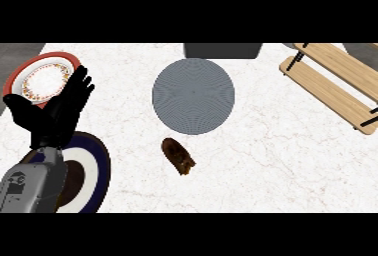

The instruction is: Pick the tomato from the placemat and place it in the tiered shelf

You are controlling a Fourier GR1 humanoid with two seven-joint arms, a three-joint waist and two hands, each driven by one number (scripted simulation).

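A grey oval placemat [193,96] lies at the counter's middle, and its surface is bare. I see no tomato anywhere in the head view. The wooden tiered shelf [332,82] with black posts stands at the far right, its two boards bare. My left hand [57,111] rests at the left with fingers straight and pointing up, holding nothing, well left of the placemat. The right hand is out of the view.
A brown oblong object [179,156] lies just below the placemat. A red-rimmed patterned plate [31,70] sits at the far left behind my hand. A dark-blue-rimmed plate [97,165] lies under my left forearm. A dark box [223,50] stands at the back.
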